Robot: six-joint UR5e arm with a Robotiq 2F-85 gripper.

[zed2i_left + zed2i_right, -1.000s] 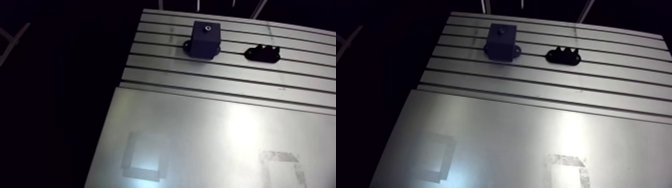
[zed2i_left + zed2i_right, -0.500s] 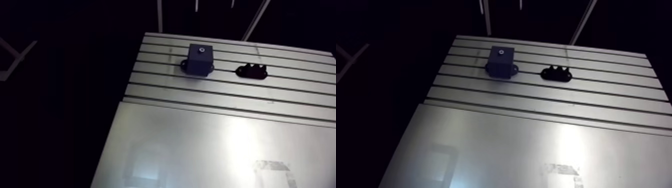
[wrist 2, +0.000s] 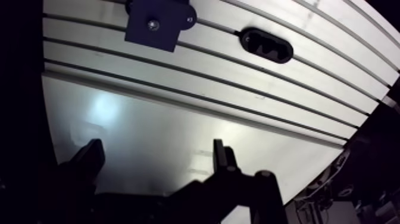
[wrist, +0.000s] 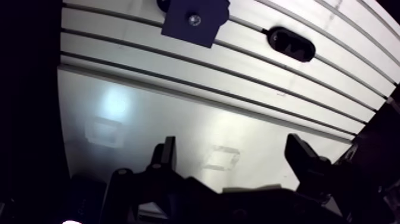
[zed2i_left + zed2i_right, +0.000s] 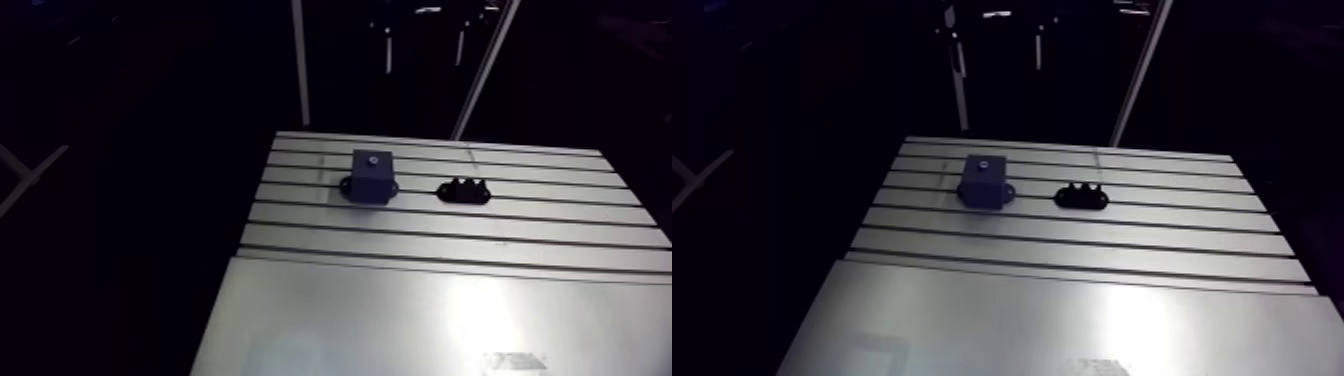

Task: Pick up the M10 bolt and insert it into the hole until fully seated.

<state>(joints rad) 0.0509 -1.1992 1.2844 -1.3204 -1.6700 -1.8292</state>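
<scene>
A dark blue block (image 5: 371, 177) stands on the slotted table (image 5: 500, 232), toward its far left. In the wrist view the block (image 4: 195, 21) lies well ahead of the gripper, and a small metallic spot (image 4: 194, 19) shines in the hole on its top. I cannot tell whether that spot is a bolt head. A black notched holder (image 5: 464, 190) lies to the right of the block, and no loose bolt shows in the holder (image 4: 291, 43). My gripper (image 4: 232, 146) hangs over the smooth plate, open, with nothing between its fingers. It is out of the arm view.
A smooth metal plate (image 5: 400, 320) covers the near part of the table. A faint taped square (image 4: 220, 158) marks the plate under the gripper. The table's left edge (image 5: 255, 225) drops into darkness.
The arm view has pulled back and up, so the block and holder look smaller and farther off. Neither has moved on the table.
</scene>
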